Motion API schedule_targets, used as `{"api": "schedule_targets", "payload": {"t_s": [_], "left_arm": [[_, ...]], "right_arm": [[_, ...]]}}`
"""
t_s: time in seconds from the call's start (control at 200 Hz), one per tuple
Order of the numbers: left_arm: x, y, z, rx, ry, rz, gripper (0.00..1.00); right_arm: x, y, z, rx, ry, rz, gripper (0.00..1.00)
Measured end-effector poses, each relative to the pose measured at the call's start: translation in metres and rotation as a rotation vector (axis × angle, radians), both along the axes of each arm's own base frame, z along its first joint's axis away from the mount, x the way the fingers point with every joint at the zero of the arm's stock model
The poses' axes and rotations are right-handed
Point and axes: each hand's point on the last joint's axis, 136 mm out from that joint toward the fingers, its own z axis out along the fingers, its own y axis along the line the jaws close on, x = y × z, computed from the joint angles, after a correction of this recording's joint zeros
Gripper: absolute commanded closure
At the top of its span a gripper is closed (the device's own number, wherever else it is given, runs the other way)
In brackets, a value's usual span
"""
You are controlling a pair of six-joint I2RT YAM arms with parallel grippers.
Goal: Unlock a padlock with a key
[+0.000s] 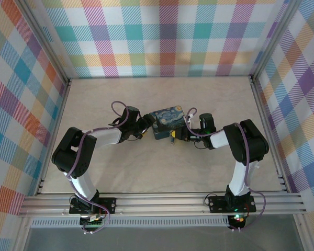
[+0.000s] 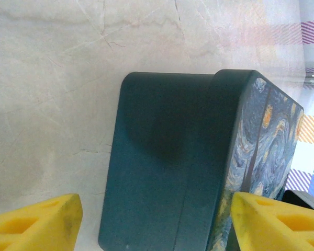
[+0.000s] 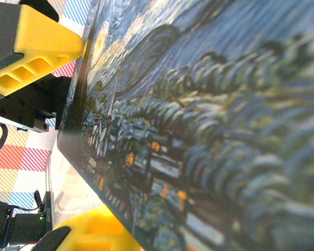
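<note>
The box (image 1: 167, 121) sits mid-table (image 1: 146, 172), far from every edge. The left gripper (image 2: 154, 201) is open, with 1 finger on each side of the box. I cannot tell if the right gripper (image 1: 175, 137) grips. The padlock is hidden, maybe inside, so I think the box must be opened next.

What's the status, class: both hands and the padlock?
Left hand open, straddling painted box. Right hand close against box face, grip unclear. Box sits between both hands.

Starry-print dark-blue box (image 2: 167, 167) between 2 spread yellow jaws, on marble table (image 2: 52, 78).
</note>
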Motion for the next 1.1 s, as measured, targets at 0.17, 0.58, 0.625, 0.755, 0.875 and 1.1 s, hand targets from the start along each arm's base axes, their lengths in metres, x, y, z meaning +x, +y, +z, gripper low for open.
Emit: {"api": "schedule_targets", "payload": {"t_s": [0.17,0.58,0.625,0.755,0.875,1.1], "left_arm": [[0.0,0.0,0.0,0.001,0.0,0.001,0.25],[0.0,0.001,0.0,0.003,-0.001,0.002,0.25],[-0.001,0.001,0.001,0.005,-0.002,0.0,0.25],[-0.004,0.003,0.0,0.007,0.001,0.0,0.25],[-0.005,0.004,0.0,0.008,0.0,-0.002,0.25],[-0.009,0.003,-0.001,0.008,0.001,-0.006,0.26]], "right_arm": [[-0.001,0.0,0.0,0.002,0.001,0.005,0.88],[-0.002,0.0,-0.001,0.001,0.009,0.006,0.95],[-0.002,0.0,-0.002,0.0,0.008,0.002,0.96],[-0.003,-0.002,-0.004,0.0,0.011,-0.019,0.97],[-0.004,-0.006,-0.009,-0.003,0.037,-0.058,0.98],[-0.001,-0.01,-0.006,0.029,0.054,-0.126,0.96]]}}
